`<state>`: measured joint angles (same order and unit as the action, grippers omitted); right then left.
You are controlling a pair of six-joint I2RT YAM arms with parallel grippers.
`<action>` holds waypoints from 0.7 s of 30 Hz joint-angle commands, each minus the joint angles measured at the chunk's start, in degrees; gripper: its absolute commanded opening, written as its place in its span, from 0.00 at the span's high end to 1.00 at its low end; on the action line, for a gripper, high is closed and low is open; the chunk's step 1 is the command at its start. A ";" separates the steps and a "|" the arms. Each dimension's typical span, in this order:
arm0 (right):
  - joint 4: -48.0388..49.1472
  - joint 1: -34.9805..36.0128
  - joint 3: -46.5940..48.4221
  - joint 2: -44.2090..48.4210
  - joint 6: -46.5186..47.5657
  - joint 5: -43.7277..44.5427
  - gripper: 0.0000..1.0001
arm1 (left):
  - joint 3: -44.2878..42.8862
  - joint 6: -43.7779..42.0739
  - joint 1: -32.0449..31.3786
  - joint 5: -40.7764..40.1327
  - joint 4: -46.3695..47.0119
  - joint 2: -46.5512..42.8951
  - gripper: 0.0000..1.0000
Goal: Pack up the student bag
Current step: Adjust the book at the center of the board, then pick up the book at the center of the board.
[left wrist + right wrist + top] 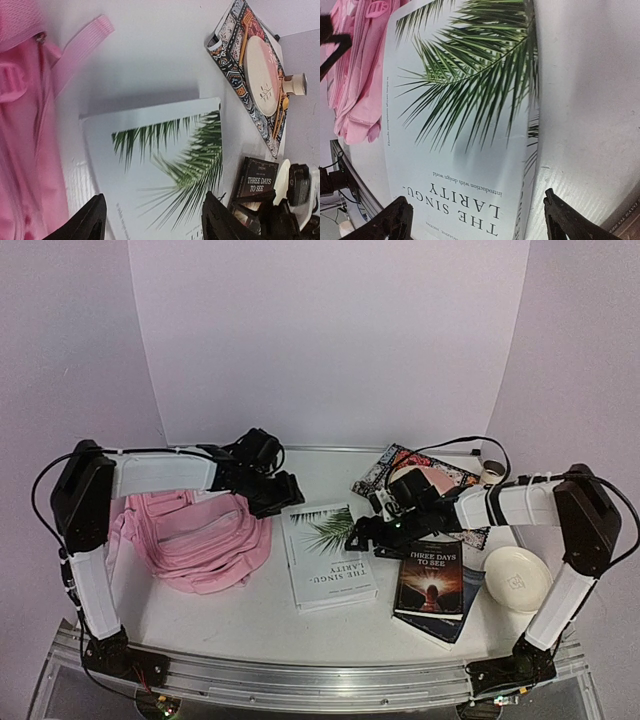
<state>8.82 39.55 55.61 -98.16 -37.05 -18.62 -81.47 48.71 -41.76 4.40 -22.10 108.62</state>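
Note:
The pale-pink student bag (195, 540) lies slumped on the left of the table, also at the left edge of the left wrist view (22, 135) and the top left of the right wrist view (357, 75). A white book with a palm leaf (325, 555) lies flat beside it, to its right. My left gripper (278, 495) is open and empty above the book's far left corner (150, 170). My right gripper (362, 532) is open and empty over the book's right edge (465, 125), its fingers astride the spine side.
A dark book titled "Three Days to See" (431, 582) lies right of the white book. A patterned mat with a plate (425, 478) lies at the back right. A white round plate (516, 578) sits at the far right.

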 commanded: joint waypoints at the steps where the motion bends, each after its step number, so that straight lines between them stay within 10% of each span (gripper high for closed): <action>1: 2.41 -0.09 -3.04 3.45 -4.11 2.50 0.09 | 9.09 4.23 -1.88 2.37 -1.80 -11.00 0.33; 21: 12.94 1.39 -11.75 4.82 -12.52 -0.75 0.10 | 34.12 25.47 -14.69 9.09 16.97 -18.85 0.52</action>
<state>19.72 40.20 45.04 -95.59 -47.63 -18.57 -50.60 68.86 -56.18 11.90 -14.55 91.86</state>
